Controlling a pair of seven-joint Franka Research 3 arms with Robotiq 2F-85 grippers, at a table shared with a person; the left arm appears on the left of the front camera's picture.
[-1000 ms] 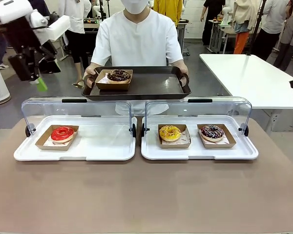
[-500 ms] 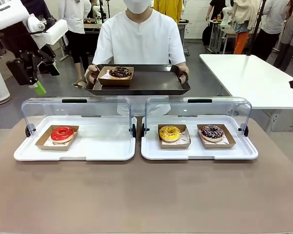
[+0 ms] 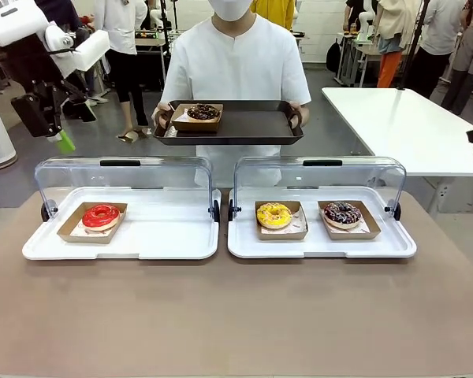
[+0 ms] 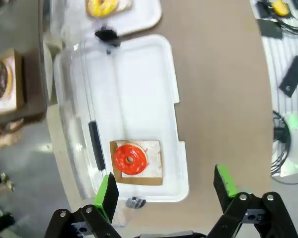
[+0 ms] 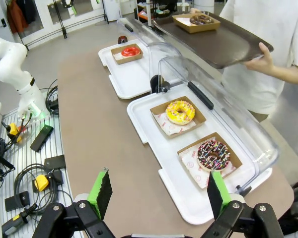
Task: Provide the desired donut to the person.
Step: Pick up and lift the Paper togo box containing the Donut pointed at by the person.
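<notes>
Donut with dark chocolate glaze [image 3: 202, 112] sits in a shallow brown cardboard tray [image 3: 195, 126] at the robot's-left end of the dark rectangular serving tray [image 3: 252, 124]. The person in the white shirt [image 3: 236, 59] holds that tray in both hands, lifted beyond the far edge of the table. From how things lie, I'd call the handover done or nearly so.

I expect it to be light, soft and easily marked, with a sticky glaze that would smear on my pads. If I had to move it, I'd pinch a cardboard side wall, which is thin and stiff enough but likely to flex, and never the donut itself.

The wide matte brown table [image 3: 236, 315] carries two smooth white plastic display trays, the left one [image 3: 169, 232] and the right one [image 3: 315, 246]. Their clear curved lids [image 3: 126, 175] stand open at the back.

A glossy red-glazed donut [image 3: 101, 215] is at the left tray's outer end. The right tray holds a yellow donut [image 3: 273, 214] and a sprinkled chocolate donut [image 3: 342, 213] side by side, apart. Each has its own cardboard tray.

My left gripper [image 4: 165, 191] hangs high above the red one, jaws spread wide and holding nothing. My right gripper [image 5: 159, 193] is also wide and bare, well off the table's right end.
</notes>
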